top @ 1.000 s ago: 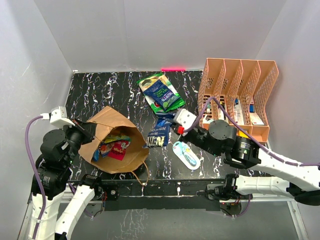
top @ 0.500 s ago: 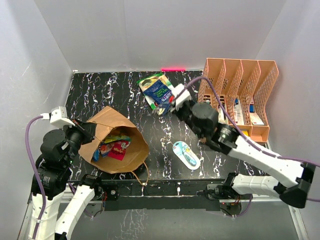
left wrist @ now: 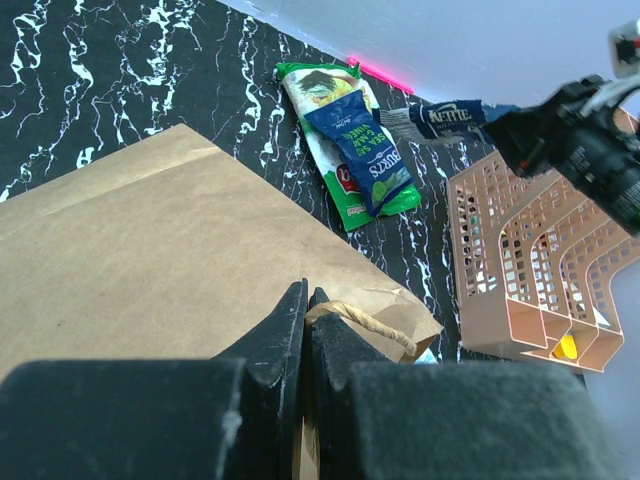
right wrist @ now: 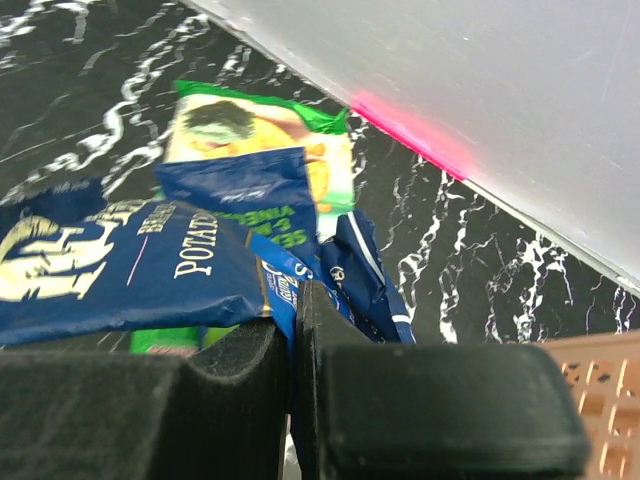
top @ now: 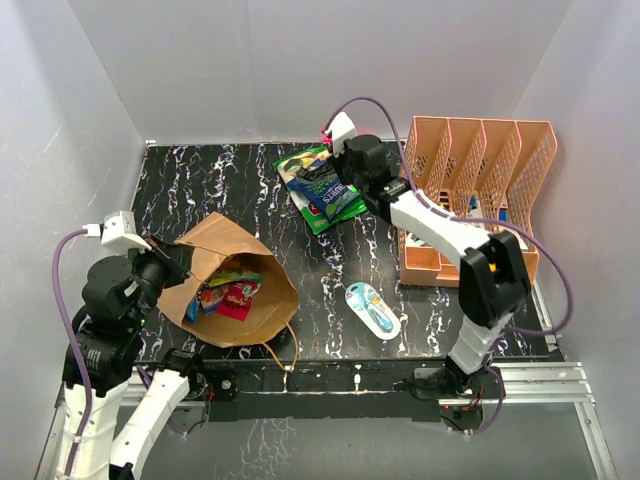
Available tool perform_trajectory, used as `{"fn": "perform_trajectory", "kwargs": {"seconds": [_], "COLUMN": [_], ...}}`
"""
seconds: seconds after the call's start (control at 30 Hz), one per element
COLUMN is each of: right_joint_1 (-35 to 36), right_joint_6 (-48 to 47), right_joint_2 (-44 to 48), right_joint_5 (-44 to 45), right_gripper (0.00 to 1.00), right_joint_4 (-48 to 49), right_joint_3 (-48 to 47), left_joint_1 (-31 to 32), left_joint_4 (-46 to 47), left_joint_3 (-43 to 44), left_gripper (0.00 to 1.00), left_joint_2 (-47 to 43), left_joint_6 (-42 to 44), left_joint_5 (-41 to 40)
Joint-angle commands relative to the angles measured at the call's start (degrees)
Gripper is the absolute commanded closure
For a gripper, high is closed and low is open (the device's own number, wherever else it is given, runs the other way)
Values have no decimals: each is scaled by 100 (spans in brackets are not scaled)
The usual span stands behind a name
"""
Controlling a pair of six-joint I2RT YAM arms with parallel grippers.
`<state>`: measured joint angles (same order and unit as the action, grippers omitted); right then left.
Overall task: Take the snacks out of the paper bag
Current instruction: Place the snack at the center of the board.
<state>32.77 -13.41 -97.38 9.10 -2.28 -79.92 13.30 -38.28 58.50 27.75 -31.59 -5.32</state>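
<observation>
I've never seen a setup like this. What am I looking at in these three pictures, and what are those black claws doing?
These are two robot arms bolted at the near edge of a black marbled table. The wide picture comes from a camera above and behind them; the other two come from a camera on each wrist, so each shows its own gripper up close. The left gripper is shut on a twisted cord handle of the brown paper bag, whose open mouth shows colourful snacks inside. The right gripper, stretched to the far side, is shut on a dark blue chip packet, held close to a green chip bag with a blue-and-green packet on it. Also on the table: a white-and-teal blister pack and a peach mesh organizer.
</observation>
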Motion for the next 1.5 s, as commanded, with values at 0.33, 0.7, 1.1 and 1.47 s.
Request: {"fn": "perform_trajectory", "kwargs": {"seconds": [0.33,0.7,1.1,1.47], "right_joint_1": [-661,-691,-817,-836], "right_joint_6": [-207,-1676,-2214,-3102], "right_joint_2": [-2503,-2820,-2722,-2604], "right_joint_5": [-538,-1197,-1567,-1992], "right_gripper": [92,92,92,81], "right_joint_4": [899,2605,3448,3128], "right_joint_3": [-2497,-1408,-241,313], "left_joint_1": [14,13,14,10], "left_joint_4": [85,-4,-81,-85], "left_joint_3": [288,388,434,425], "left_gripper": [100,100,100,100], "left_joint_2": [269,297,220,142], "left_joint_6": [31,32,-5,-60], "left_joint_5": [71,53,67,131]}}
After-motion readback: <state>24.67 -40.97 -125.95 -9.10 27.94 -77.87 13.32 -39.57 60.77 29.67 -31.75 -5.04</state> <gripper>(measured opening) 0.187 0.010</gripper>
